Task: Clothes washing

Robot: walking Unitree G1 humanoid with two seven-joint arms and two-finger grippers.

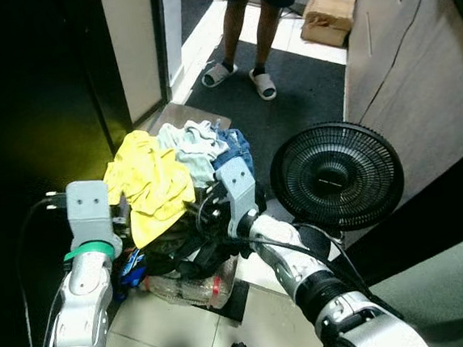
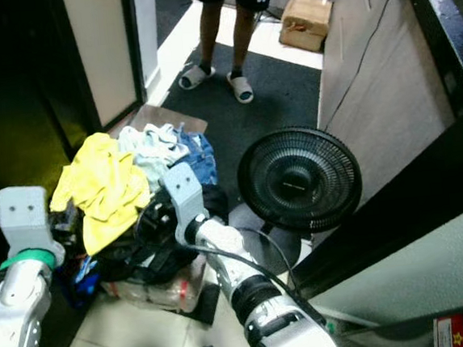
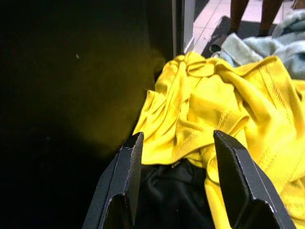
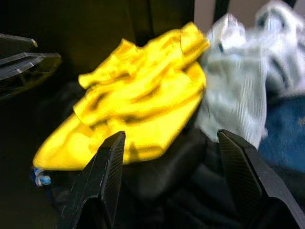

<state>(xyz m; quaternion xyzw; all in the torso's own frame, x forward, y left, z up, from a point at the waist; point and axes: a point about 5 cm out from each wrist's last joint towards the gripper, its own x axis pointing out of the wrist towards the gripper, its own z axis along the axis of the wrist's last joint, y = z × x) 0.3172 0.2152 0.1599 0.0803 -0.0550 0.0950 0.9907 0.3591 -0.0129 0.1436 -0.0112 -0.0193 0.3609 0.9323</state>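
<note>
Sitting on the floor is a big pile of clothes [image 1: 176,194], w/ both robot arms reaching at it. On top of the pile lies a yellow shirt [image 1: 153,183]. Next to the yellow shirt, on the far side of the pile, is a pale green-white cloth [image 1: 194,147], and by that some blue jeans [image 1: 236,147]. Under the yellow shirt are black clothes [image 3: 171,195]. Low in the pile, at the front, is a clear plastic bag [image 1: 194,289].

Left gripper [image 3: 177,143] is at the pile's left side, fingers wide apart, holding nothing. Its tips hang just over the yellow shirt's edge and the black clothes. Can't tell if they touch the cloth.

Right gripper [image 4: 170,138] is at the pile's right side, aimed at the yellow shirt and the black clothes under it. Fingers wide apart too, nothing between them.

Right of the pile stands a black fan [image 1: 336,176], very near the right arm. Behind the pile is a dark mat [image 1: 289,87], and a person [image 1: 239,27] in slippers stands at its far end. A cardboard box [image 1: 328,16] sits near the person, further right. Left of the pile it's very dark.
</note>
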